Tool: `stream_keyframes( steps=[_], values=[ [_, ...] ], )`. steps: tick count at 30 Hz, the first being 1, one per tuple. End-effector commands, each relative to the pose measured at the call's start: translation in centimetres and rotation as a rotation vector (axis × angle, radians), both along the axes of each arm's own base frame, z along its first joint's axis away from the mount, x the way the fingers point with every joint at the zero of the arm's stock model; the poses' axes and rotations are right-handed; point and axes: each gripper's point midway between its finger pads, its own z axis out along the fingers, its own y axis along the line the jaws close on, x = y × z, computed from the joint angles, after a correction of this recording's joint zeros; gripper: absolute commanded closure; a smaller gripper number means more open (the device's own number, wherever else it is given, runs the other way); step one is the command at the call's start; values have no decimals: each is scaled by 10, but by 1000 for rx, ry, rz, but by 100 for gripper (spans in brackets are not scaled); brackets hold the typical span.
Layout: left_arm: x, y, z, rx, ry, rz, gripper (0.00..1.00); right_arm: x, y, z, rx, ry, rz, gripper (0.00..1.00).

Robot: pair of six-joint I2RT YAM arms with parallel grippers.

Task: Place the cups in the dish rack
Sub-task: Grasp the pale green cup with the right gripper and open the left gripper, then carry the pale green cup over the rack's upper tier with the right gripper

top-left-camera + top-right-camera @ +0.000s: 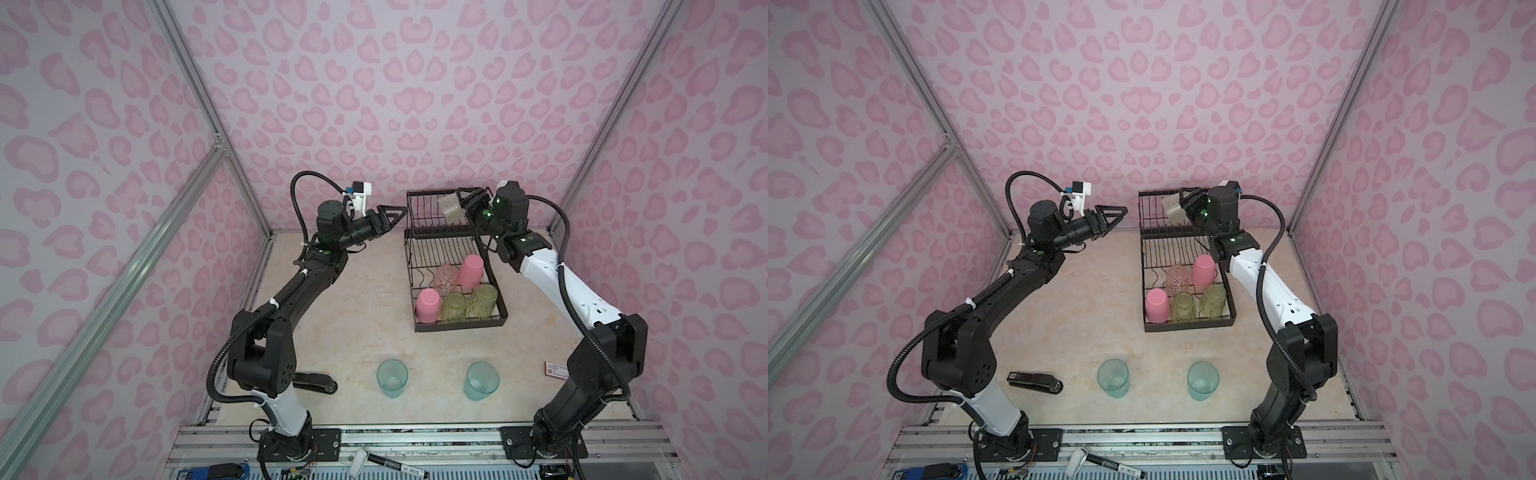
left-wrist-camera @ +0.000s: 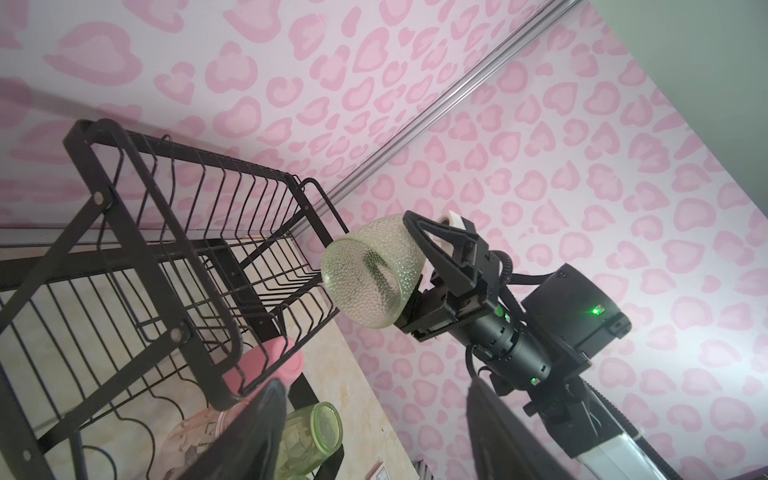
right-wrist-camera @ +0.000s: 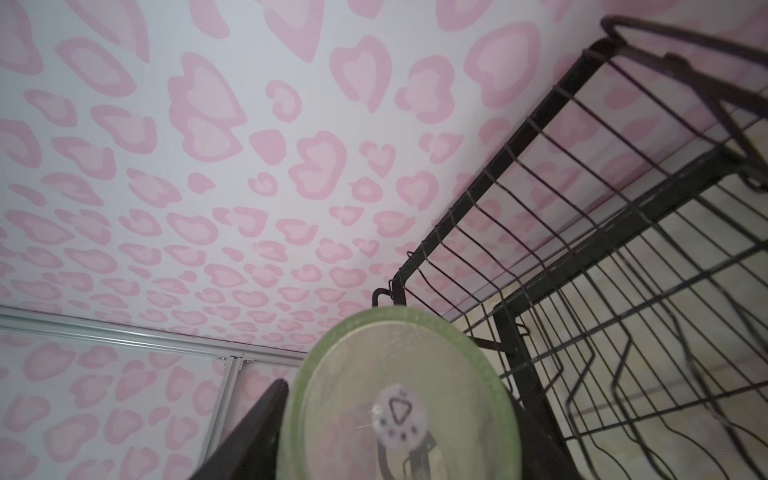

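Note:
The black wire dish rack (image 1: 461, 325) (image 1: 1190, 326) stands at the back right. Its lower tier holds two pink cups (image 1: 428, 305) (image 1: 473, 270), a clear orange-pink cup (image 1: 445, 277) and two yellow-green cups (image 1: 454, 305) (image 1: 483, 299), all upside down. My right gripper (image 1: 463, 204) is shut on a textured yellow-green cup (image 1: 451, 210) (image 2: 370, 274) (image 3: 399, 399), tilted at the upper basket's right rim. My left gripper (image 1: 395, 218) (image 2: 378, 436) hangs open and empty just left of that basket. Two teal cups (image 1: 392, 377) (image 1: 482, 380) stand upright on the near table.
A black stapler (image 1: 1036, 381) lies by the left arm's base. A small red and white card (image 1: 556, 369) lies near the right arm's base. A marker (image 1: 399, 463) rests on the front rail. Pink patterned walls enclose the table.

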Motion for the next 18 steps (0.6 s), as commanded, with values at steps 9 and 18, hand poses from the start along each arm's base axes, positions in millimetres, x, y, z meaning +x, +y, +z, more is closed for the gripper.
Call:
stream_keyframes(
  steps=[9, 18],
  values=[
    [-19, 41, -28, 272, 111, 161, 25, 10, -44, 11, -548, -75, -155, 48],
    [-60, 82, -58, 525, 97, 270, 24, 45, -50, 4, -817, -88, -200, 49]
  ],
)
